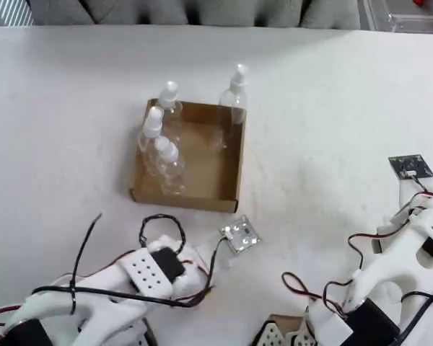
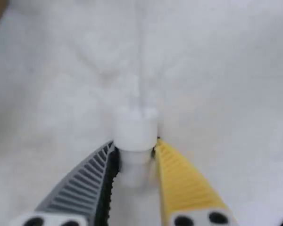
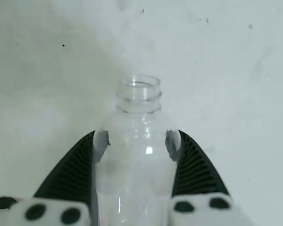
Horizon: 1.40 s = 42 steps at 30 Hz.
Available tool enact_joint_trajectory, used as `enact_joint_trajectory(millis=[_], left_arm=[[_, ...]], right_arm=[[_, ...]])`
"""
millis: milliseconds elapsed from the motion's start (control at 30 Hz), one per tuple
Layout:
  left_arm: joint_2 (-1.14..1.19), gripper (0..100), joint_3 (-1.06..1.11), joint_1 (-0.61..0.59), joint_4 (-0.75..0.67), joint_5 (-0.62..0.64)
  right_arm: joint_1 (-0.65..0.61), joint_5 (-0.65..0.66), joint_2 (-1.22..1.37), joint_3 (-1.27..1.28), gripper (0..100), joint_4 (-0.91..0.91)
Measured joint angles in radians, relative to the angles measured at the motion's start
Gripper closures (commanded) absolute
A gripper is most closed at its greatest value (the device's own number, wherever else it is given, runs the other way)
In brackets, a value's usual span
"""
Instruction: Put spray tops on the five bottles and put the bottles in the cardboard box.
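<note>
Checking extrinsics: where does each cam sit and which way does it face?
High view: fixed overhead, facing down at the table, cardboard box and four topped bottles; one arm and another at the near edge.
Left wrist view: on the wrist, facing along the left gripper, shut on a spray top.
Right wrist view: likewise, right gripper shut on an uncapped bottle.
Shared: all see the table.

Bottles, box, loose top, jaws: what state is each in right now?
Cardboard box: open, four bottles inside.
Four boxed bottles: spray tops on.
Fifth bottle: neck open, no top, clamped in the right jaws.
Spray top: off any bottle, clamped in the left jaws.
</note>
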Motion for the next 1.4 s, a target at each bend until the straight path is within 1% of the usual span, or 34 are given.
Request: enact_joint_trajectory(millis=[67, 167, 367, 433, 500, 567, 633, 700, 867, 933, 1000, 1067, 1200, 1267, 1333, 1400], left_arm=[[0.0, 97, -0.005, -0.002, 0.003, -0.028], [0.003, 97, -0.052, -0.009, 0.097, -0.124], [0.003, 98, -0.242, -0.009, 0.399, -0.511], [0.003, 97, -0.296, -0.009, 0.477, -0.614], [0.003, 92, -0.318, -0.009, 0.516, -0.68], [0.003, 85, -0.324, -0.021, 0.522, -0.72], [0.003, 76, -0.324, -0.066, 0.516, -0.741], [0.003, 71, -0.324, -0.133, 0.496, -0.75], [0.003, 71, -0.324, -0.353, 0.399, -0.758], [0.003, 71, -0.324, -0.434, 0.376, -0.789], [0.003, 71, -0.324, -0.485, 0.367, -0.822], [0.003, 71, -0.324, -0.517, 0.362, -0.833], [0.003, 71, -0.324, -0.54, 0.362, -0.838], [0.003, 73, -0.324, -0.549, 0.371, -0.827], [-0.025, 76, -0.324, -0.545, 0.381, -0.766], [-0.08, 80, -0.324, -0.545, 0.39, -0.66]], right_arm=[[0.0, 0.0, 0.0, 0.0, 98.3, 0.0], [0.0, 0.0, 0.0, 0.0, 98.3, 0.0], [0.0, 0.014, 0.0, 0.0, 98.3, 0.0], [0.0, 0.026, 0.0, 0.0, 98.3, 0.0], [0.0, 0.034, 0.0, 0.0, 98.3, 0.0], [0.002, 0.035, 0.0, 0.0, 98.3, 0.0], [0.009, 0.037, 0.0, 0.0, 98.3, 0.0], [0.012, 0.037, 0.0, 0.0, 98.3, 0.0], [0.011, 0.037, 0.0, 0.0, 98.3, 0.0], [0.011, 0.037, 0.0, 0.0, 98.3, 0.0], [0.011, 0.037, 0.0, 0.0, 98.3, 0.0], [0.011, 0.037, 0.0, 0.0, 98.3, 0.0], [0.011, 0.037, 0.0, 0.0, 98.3, 0.0], [0.011, 0.037, 0.0, 0.0, 98.3, 0.0], [0.011, 0.037, 0.0, 0.0, 98.3, 0.0], [0.011, 0.037, 0.0, 0.0, 98.3, 0.0]])
